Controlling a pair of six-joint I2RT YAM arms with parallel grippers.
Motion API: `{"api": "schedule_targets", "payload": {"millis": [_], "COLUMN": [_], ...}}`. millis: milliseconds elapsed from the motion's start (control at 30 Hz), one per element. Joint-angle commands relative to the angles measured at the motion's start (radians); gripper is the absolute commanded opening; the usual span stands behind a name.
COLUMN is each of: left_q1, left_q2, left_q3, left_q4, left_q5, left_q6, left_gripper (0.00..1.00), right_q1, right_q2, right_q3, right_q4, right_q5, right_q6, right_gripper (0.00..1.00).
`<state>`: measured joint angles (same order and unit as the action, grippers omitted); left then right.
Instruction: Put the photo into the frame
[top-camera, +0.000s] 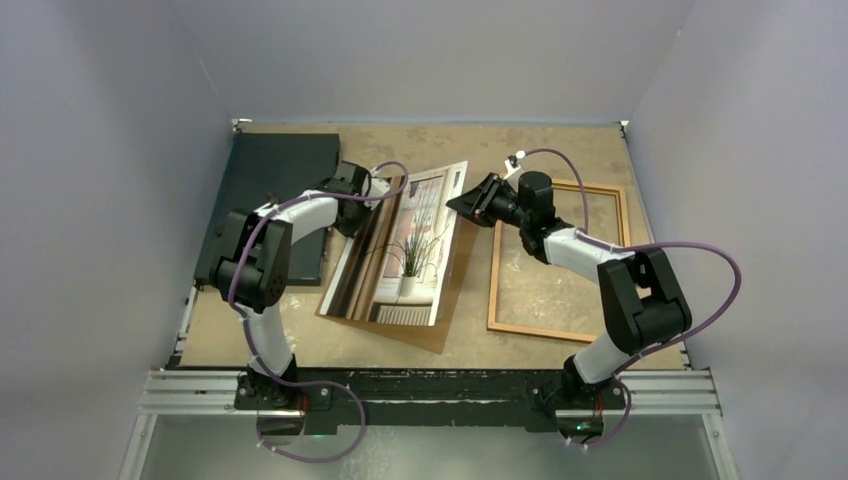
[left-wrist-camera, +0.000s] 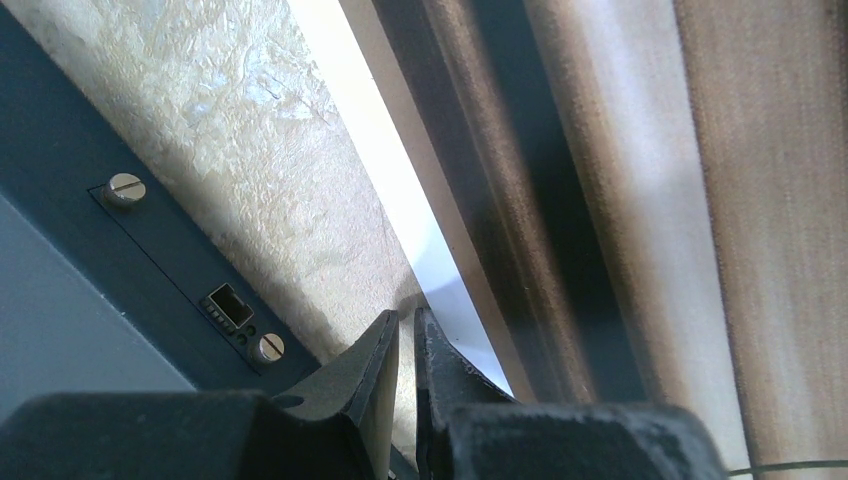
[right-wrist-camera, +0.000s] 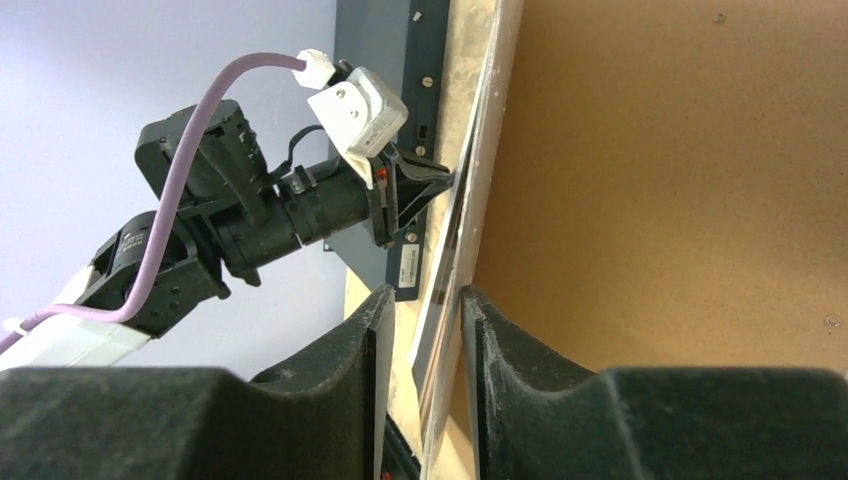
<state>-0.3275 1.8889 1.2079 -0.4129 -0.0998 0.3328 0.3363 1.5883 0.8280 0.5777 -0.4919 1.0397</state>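
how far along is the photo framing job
Nothing finished yet: the frame lies empty at the right. In hand: the photo is held up tilted, the left gripper at one edge and the right gripper closing on the opposite edge. Left: carry it over and lay it inside the frame.

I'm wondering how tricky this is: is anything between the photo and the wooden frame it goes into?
Nothing lies inside the frame; its opening shows bare table. Only the right arm, reaching to the photo, crosses above the frame's far left corner.
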Motion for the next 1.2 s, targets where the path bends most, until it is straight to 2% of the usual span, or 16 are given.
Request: {"api": "schedule_targets", "payload": {"millis": [0, 133, 367, 533, 933, 1167], "left_q1": [-0.001, 0.000, 0.003, 0.004, 0.004, 0.002], "left_q2": [0.038, 0.027, 0.020, 0.032, 0.031, 0.044], "left_q3": [-0.039, -0.045, -0.001, 0.004, 0.033, 0.003], "left_q4": [-0.004, 0.002, -0.018, -0.017, -0.022, -0.008], "left_q5": [0.053, 0.036, 0.027, 0.022, -0.019, 0.006], "left_q6": [-0.006, -0.001, 0.010, 0.012, 0.043, 0.031], "left_gripper": [0.10, 0.10, 0.10, 0.10, 0.10, 0.10], "right_q1": [-0.005, -0.006, -0.023, -0.035, -0.081, -0.130], "right_q2": [-0.005, 0.002, -0.032, -0.046, -0.091, -0.139], "right_q3": [0.012, 0.011, 0.034, 0.034, 0.066, 0.113], "right_q4": [0.020, 0.021, -0.012, -0.027, -0.085, -0.206], "right_q5": [-0.035, -0.043, -0.051, -0.061, -0.086, -0.073], "right_q6": [-0.006, -0.001, -0.013, -0.021, -0.042, -0.101], "right_gripper": [0.30, 0.23, 0.21, 0.14, 0.13, 0.00]}}
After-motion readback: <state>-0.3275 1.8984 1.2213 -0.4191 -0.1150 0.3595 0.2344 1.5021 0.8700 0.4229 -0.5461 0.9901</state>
